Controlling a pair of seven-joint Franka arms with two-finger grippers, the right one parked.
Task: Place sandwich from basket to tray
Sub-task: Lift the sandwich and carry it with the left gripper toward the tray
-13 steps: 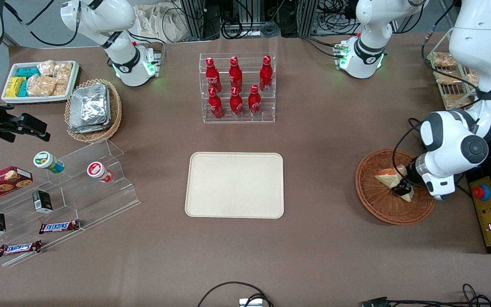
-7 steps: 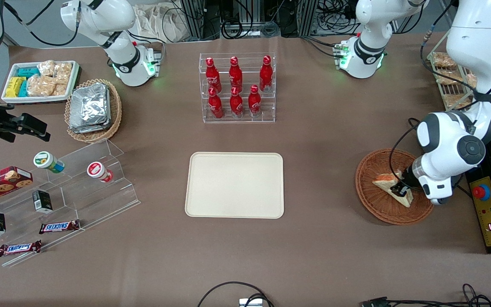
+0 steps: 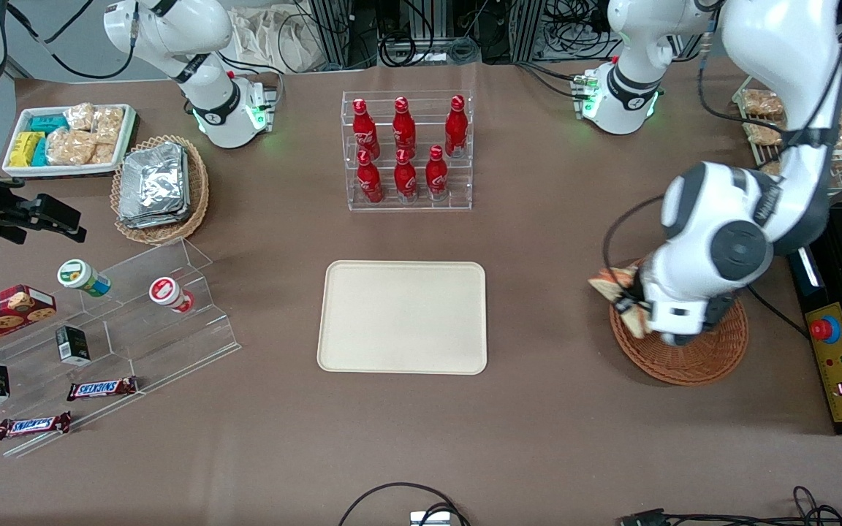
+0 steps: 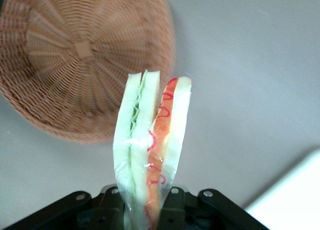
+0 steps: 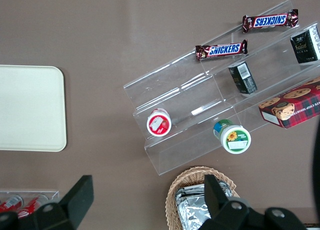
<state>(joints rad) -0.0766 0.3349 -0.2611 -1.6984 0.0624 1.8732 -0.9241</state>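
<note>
Left gripper [image 3: 629, 301] is clamped on the sandwich [image 3: 615, 286], lifted above the rim of the red-brown wicker basket [image 3: 691, 358] on the side toward the tray [image 3: 403, 316]. Wrist view shows what front can't: sandwich [image 4: 150, 150] edge-on between the fingers [image 4: 171, 210], green and orange filling, basket [image 4: 80, 60] below. Readable: SNICKERS bars [image 5: 221, 50], Coca-Cola bottles [image 3: 404, 146].

Even bright overhead light, soft shadows; wrist view basket [image 4: 85, 55] blurred.
</note>
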